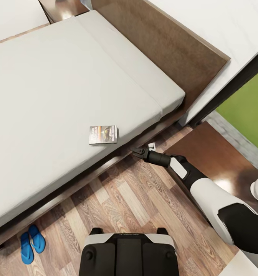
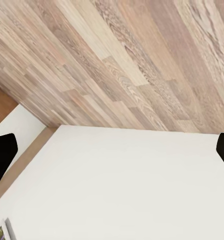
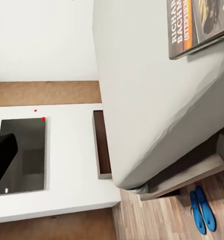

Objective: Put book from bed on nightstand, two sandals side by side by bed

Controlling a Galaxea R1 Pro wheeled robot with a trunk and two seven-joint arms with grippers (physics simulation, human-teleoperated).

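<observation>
The book (image 1: 103, 135) lies flat on the bed's grey mattress (image 1: 60, 99), close to its near edge; its cover with "RICHARD" lettering also shows in the right wrist view (image 3: 197, 25). My right gripper (image 1: 138, 152) hovers over the floor just right of the book, beside the bed's dark frame, open and holding nothing; one black finger (image 3: 3, 159) shows at the frame's edge. The two blue sandals (image 1: 32, 243) lie side by side on the floor by the bed frame, also seen as sandals (image 3: 202, 211). My left gripper (image 2: 112, 150) is open over wood floor and a white surface.
A dark brown glossy nightstand (image 1: 209, 157) stands right of the bed beside the headboard (image 1: 171, 50); the other nightstand (image 1: 63, 7) sits at the bed's far side. A black-framed window (image 1: 236, 88) with grass is at the right. My base (image 1: 127, 253) stands on the wood-plank floor (image 1: 136, 199).
</observation>
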